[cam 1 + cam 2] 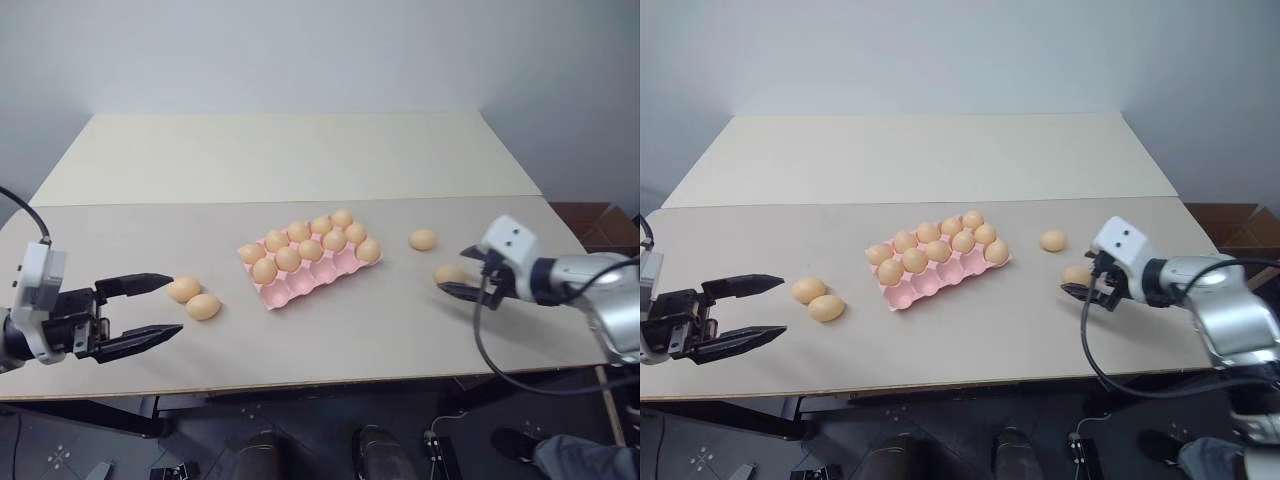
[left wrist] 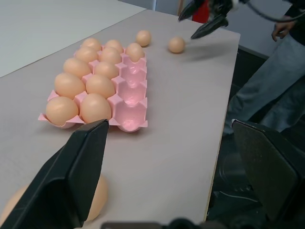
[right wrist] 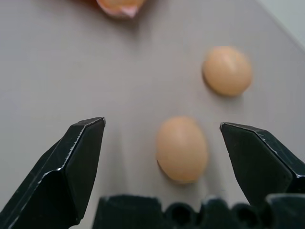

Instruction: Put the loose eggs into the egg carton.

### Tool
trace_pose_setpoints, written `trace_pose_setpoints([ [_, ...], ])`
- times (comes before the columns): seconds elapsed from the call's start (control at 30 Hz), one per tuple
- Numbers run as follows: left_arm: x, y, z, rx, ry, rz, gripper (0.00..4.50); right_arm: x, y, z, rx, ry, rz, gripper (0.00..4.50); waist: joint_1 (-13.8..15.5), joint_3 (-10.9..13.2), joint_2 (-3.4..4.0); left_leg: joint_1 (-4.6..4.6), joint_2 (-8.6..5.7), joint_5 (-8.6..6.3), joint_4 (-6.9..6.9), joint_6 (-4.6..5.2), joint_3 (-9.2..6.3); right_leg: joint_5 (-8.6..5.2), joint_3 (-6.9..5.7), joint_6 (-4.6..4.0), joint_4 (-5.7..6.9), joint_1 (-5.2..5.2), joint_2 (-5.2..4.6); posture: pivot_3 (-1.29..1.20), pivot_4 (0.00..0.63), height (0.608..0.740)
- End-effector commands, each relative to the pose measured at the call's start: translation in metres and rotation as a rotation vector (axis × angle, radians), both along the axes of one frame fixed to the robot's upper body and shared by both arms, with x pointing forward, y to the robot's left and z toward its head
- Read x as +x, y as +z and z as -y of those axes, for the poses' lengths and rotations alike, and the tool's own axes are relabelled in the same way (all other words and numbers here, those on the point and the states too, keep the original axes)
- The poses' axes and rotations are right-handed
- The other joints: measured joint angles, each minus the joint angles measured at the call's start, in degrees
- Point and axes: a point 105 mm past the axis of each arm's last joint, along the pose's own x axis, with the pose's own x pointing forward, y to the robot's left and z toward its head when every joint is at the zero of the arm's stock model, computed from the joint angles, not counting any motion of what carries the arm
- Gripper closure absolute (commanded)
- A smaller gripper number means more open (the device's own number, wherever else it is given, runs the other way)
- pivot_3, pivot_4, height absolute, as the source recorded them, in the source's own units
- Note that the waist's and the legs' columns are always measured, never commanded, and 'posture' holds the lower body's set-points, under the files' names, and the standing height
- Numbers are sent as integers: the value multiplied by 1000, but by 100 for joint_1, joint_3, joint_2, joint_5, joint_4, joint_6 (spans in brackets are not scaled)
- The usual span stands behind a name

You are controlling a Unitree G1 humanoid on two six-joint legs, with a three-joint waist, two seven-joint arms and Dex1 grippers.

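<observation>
On the bench (image 1: 300,160), the right gripper (image 3: 162,143) straddles a loose egg (image 3: 182,149) right of the pink egg carton (image 1: 310,262), jaws released; the left gripper (image 1: 150,310), also released, nears two more. An off-centre squeeze could roll the egg off the edge.

Pale beige matte tabletop (image 1: 300,160), plain, no pattern. Flat pink moulded egg carton (image 1: 290,292) w/ light tan-orange smooth oval eggs (image 1: 193,298) (loose ones same shade). Both pincers' fingers (image 1: 135,285) black; right wrist housing (image 1: 508,240) white.
</observation>
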Motion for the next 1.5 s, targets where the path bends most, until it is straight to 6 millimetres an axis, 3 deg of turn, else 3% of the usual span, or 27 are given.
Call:
trace_pose_setpoints([
  [0.03,-5,8,2,16,-10,27,0,12,0,10,-61,-31,30,422,3,0,0,-4,0,0,-1,0,0,-1,-1,0,0,-3,0,0,150,740],
  [0.27,-7,14,4,25,-13,41,0,18,4,7,-45,-39,47,2554,20,0,1,-2,1,0,0,0,1,0,-5,0,2,1,-2,0,150,740],
  [0.4,-7,16,6,29,-33,45,0,12,29,-2,-36,-17,116,2554,16,1,1,1,1,1,1,-2,1,1,-4,0,4,3,-1,0,150,740],
  [0.53,-1,18,7,31,-43,52,0,2,67,-45,54,71,197,2554,2,1,3,-1,4,1,-1,-2,-10,0,-4,0,10,-5,2,0,150,740],
  [0.63,2,18,8,29,-58,50,0,1,81,-80,118,146,252,2554,-33,1,3,7,9,1,-1,-2,-22,1,0,-2,10,0,6,0,150,740],
  [0.7,5,17,9,27,-58,50,0,5,83,-100,157,164,265,2554,-28,1,2,10,12,1,0,-2,-24,1,-1,-3,10,3,11,0,150,740],
  [0.83,6,17,11,18,-70,43,0,14,68,-139,185,198,254,2554,-12,1,2,0,9,1,-1,-3,-19,1,-4,-4,11,-4,9,0,150,740],
  [1.07,8,16,14,11,-78,43,0,30,49,-165,183,165,246,2554,15,1,3,-11,-5,2,1,-4,-5,2,-11,-4,9,-6,-7,0,150,740],
  [1.17,8,16,15,9,-83,42,0,32,46,-161,159,146,248,1689,16,1,2,-8,-3,3,0,-5,-8,2,-15,-4,11,-5,-4,0,150,740],
  [1.33,7,17,13,11,-84,33,0,12,74,-157,202,181,279,39,6,2,3,-9,2,3,-2,-6,-11,2,-17,-4,13,-8,0,0,150,740],
  [1.5,5,16,12,18,-82,28,0,-16,100,-131,241,175,303,39,18,1,3,-9,3,3,-2,-6,-26,2,-18,-4,11,-6,0,0,150,740],
])
